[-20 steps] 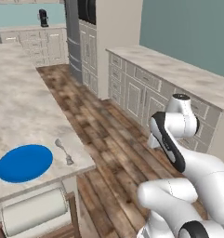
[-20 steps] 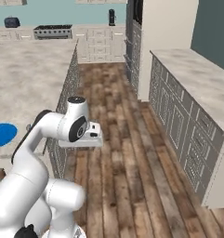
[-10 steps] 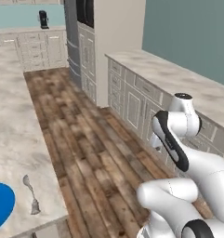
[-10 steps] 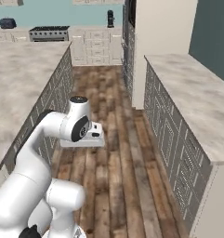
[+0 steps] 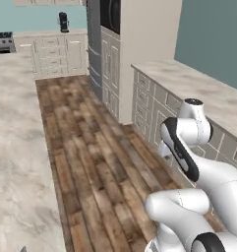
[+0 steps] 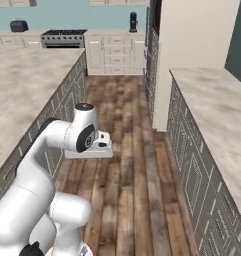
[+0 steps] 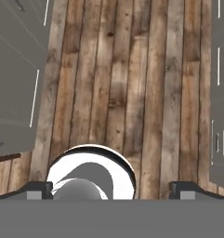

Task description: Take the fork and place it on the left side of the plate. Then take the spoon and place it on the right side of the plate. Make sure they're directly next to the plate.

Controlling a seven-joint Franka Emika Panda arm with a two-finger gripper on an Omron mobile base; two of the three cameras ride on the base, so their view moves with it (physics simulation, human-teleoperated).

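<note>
The plate, the fork and the spoon are out of view. A tiny grey tip (image 5: 22, 249) pokes up at the bottom edge of the island counter in the left base view, and too little of it shows to name it. My gripper (image 7: 111, 189) hangs over the wooden floor and points down. Its two dark fingertips (image 7: 39, 188) stand wide apart, open, with nothing between them. In the right base view the hand (image 6: 90, 148) sits in front of the folded arm, above the aisle.
A marble island counter (image 5: 12, 147) runs along the left. A second counter on grey cabinets (image 6: 217, 115) runs along the right, and a wood-floor aisle (image 5: 90, 147) lies between them. A tall oven cabinet (image 5: 139, 39) and a stove (image 6: 62, 34) stand at the far end.
The whole picture has shifted, so the camera has moved. The blue plate and the utensil beside it have slid out past the lower left of the left base view. The arm's pose and open jaws are unchanged.
</note>
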